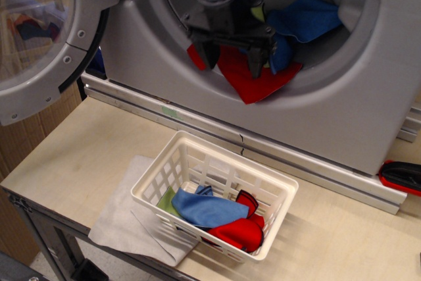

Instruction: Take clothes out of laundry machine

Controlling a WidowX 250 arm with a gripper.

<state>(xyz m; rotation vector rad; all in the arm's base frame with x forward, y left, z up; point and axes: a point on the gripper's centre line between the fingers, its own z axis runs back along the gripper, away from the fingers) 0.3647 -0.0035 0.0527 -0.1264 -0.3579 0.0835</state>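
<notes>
The silver-grey laundry machine (342,106) fills the top of the view, its round door (39,37) swung open at the left. In its opening lie a red cloth (253,80), a blue cloth (302,18) and a sliver of a lime green cloth (256,12). My black gripper (231,62) hangs in front of the opening with its fingers spread, open, straddling the top of the red cloth. I cannot tell whether it touches the cloth.
A white slotted basket (197,156) stands on the wooden table (79,156), holding blue (207,207), red (238,233) and green cloths. A pale grey cloth (122,218) lies under its left side. A red and black object (401,177) lies at the right edge.
</notes>
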